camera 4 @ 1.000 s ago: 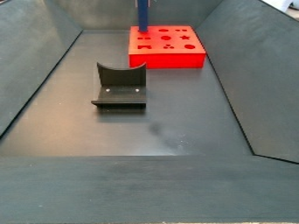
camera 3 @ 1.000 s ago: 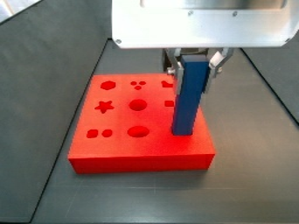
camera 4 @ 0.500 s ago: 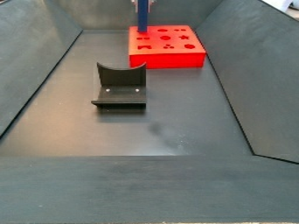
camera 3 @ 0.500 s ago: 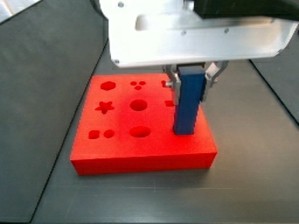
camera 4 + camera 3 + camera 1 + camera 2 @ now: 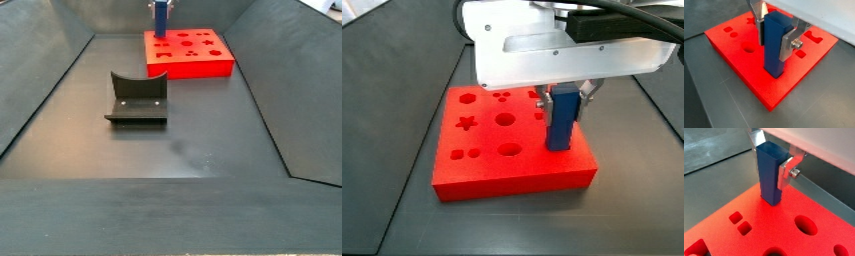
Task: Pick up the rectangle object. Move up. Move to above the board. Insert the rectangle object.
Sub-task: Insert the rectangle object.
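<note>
One red board (image 5: 489,150) lies flat on the dark floor, directly beneath the gripper (image 5: 564,98). Its top has cut-out holes: a star, circles and small squares show in a side view. In the far side view the board (image 5: 194,58) sits at the back of a grey, walled bin.

Nearer the camera than the gripper in that view stands the fixture (image 5: 136,98), a dark L-shaped bracket on a base plate, well apart from the board.

Above the board hangs the arm's large white housing (image 5: 569,50), with the gripper below it. The gripper (image 5: 777,36) is closed on the bar (image 5: 776,44), a slim blue piece with a rectangular cross-section. The bar stands upright between the fingers (image 5: 788,42), flat silver plates pressed against its opposite faces near the top.

Below the fingers, the bar (image 5: 770,173) runs straight down to the board (image 5: 751,230), near one edge. Its lower end meets the red surface in both wrist views; I cannot tell how deep it sits in a hole. In a side view the bar (image 5: 563,118) stands at the side of the board away from the star, and its length down to the board shows in the far view.
</note>
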Available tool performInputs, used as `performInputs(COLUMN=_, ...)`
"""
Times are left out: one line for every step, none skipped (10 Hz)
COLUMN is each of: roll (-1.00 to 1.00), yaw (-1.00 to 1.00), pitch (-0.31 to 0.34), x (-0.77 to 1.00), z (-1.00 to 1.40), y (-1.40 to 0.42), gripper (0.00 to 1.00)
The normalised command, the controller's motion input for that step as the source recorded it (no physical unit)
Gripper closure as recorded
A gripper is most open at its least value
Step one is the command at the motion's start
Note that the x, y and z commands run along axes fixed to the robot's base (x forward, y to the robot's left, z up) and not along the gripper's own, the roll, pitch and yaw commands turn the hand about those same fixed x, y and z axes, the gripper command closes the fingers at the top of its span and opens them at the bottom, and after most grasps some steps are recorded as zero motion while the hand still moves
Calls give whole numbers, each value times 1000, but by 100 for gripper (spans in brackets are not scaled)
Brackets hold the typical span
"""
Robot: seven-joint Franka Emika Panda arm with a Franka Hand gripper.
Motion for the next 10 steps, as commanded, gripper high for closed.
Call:
performInputs(roll=0, yaw=0, pitch=-30, x=0, z=-9, y=0, gripper=100)
performInputs(roll=0, yaw=0, pitch=0, x=17, z=-6, y=0, gripper=100)
performInputs(roll=0, yaw=0, pitch=67, x=209, z=-71, y=0, gripper=100)
performInputs(roll=11, yaw=0, pitch=263, x=303, z=-37, y=0, gripper=100)
performInputs(roll=34, yaw=0, pitch=227, x=269, z=-83, y=0, gripper=100)
performInputs(roll=41, yaw=0, pitch=216, x=257, z=-71, y=0, gripper=100)
performInputs(roll=61, yaw=0, pitch=137, x=151, z=-57, y=0, gripper=100)
performInputs(roll=0, yaw=0, pitch=-7, x=0, z=0, y=0, gripper=100)
performInputs(roll=0, yaw=0, pitch=-16, x=0, z=-89, y=0, gripper=100)
performInputs(roll=0, yaw=0, pitch=0, x=74, z=-37, y=0, gripper=100)
